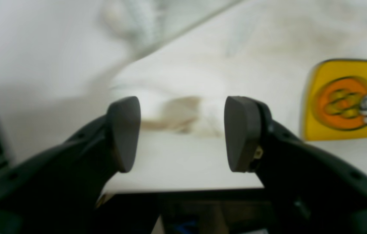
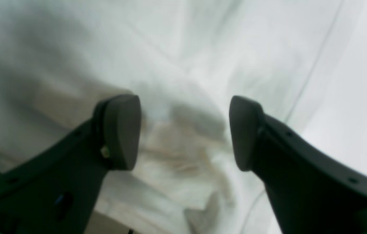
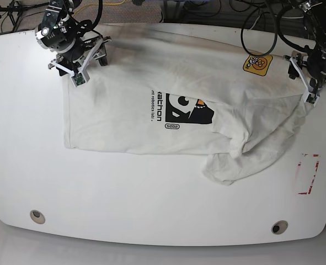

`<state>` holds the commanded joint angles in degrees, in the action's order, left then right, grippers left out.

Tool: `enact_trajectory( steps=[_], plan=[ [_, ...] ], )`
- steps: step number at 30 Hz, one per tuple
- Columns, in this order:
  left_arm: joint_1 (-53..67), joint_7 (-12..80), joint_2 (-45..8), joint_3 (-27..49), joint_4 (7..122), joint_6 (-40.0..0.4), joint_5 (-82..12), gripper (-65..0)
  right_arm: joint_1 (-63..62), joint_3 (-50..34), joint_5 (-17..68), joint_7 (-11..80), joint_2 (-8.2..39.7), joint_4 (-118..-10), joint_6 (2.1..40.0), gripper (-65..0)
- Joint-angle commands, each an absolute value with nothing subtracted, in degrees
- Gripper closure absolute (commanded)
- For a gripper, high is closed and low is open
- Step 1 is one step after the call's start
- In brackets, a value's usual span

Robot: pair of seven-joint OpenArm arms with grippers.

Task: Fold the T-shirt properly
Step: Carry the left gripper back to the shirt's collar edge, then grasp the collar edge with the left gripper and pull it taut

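The T-shirt is seen spread across the far half of the white counter, with its hem toward the base view's left and its collar end toward the right. A black printed graphic with lettering is shown face up near the middle of the cloth. One sleeve is bunched and folded over toward the near side, and wrinkles are visible around it. A yellow-orange logo patch is seen on the fabric near the far right corner; in the left wrist view the same patch lies just right of the fingers.

The left end effector is held wide open, with nothing between its pads; the cloth and the counter edge are seen through the gap. In the base view it is placed at the T-shirt's right edge, near the patch.

The right end effector is likewise spread apart and nothing is gripped; crumpled fabric is seen below the gap. In the base view it is positioned over the far left corner of the T-shirt. Whether either set of pads touches the cloth cannot be told.

A red-outlined marking is seen on the counter at the right, apart from the shirt.
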<state>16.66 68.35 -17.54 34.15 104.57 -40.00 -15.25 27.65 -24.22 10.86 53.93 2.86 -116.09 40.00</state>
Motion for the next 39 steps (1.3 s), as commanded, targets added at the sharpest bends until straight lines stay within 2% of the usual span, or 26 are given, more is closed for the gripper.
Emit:
enact_trajectory(
  steps=[11, 26, 33, 39],
  plan=[
    [19.82, 62.11, -18.59, 34.24, 93.85, -40.00, -15.16, -37.9, 31.60, -24.22, 10.51, 53.49, 3.30, -115.91, 40.00, -40.7],
    [24.40, 61.41, -18.77, 34.33, 92.79, -40.00, -15.25, -37.9, 31.16, -24.22, 10.42, 53.49, 7.08, -113.01, 40.00, -40.7],
    [28.00, 61.67, -18.77, 34.68, 99.30, -40.00, -17.45, -37.8, 30.64, -24.22, 10.42, 53.49, 8.22, -113.19, 40.00, -40.7],
    [29.41, 65.89, -17.10, 40.48, 108.26, -40.00, -18.51, -37.8, 30.64, -24.22, 10.68, 53.49, 8.22, -113.19, 40.00, -40.7]
  ],
)
